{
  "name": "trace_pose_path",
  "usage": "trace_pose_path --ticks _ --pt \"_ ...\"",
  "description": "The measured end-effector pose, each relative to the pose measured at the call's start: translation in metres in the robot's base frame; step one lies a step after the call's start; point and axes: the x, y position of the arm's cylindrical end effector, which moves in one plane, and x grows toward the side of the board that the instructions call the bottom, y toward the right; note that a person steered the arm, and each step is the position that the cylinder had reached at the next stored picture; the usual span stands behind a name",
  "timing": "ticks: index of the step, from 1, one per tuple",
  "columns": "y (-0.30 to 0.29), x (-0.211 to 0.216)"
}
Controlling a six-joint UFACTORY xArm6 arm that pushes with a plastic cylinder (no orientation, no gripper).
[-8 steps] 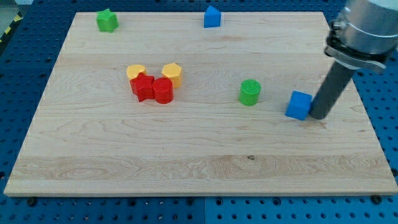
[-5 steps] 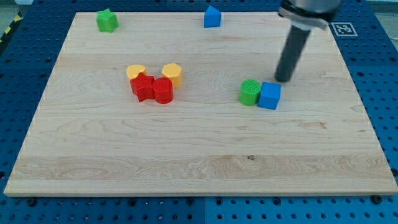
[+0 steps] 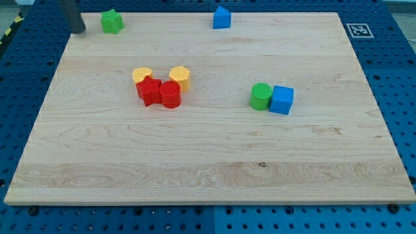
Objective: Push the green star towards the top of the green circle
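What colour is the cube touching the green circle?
Blue; the cube sits against the green circle on its right in the camera view.

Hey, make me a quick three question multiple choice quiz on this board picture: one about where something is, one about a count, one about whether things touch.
1. Where is my tip?
A. just left of the green star, near the view's top left
B. beside the blue cube
C. among the red blocks

2. How many blue blocks are there?
A. one
B. two
C. three

3. The green circle and blue cube are:
A. far apart
B. stacked
C. side by side, touching

Answers: 1 A, the rod's end sits left of the star; 2 B, the cube plus a blue house-shaped block at the top; 3 C, no gap shows.
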Motion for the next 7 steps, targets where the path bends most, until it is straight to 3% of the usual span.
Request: trace_pose_path --ticks 1,4,5,6,7 --pt "0.012 -0.029" --pt "0.110 0.022" --pt "0.114 0.022" --pt "0.069 0.013" --pt "0.081 -0.017"
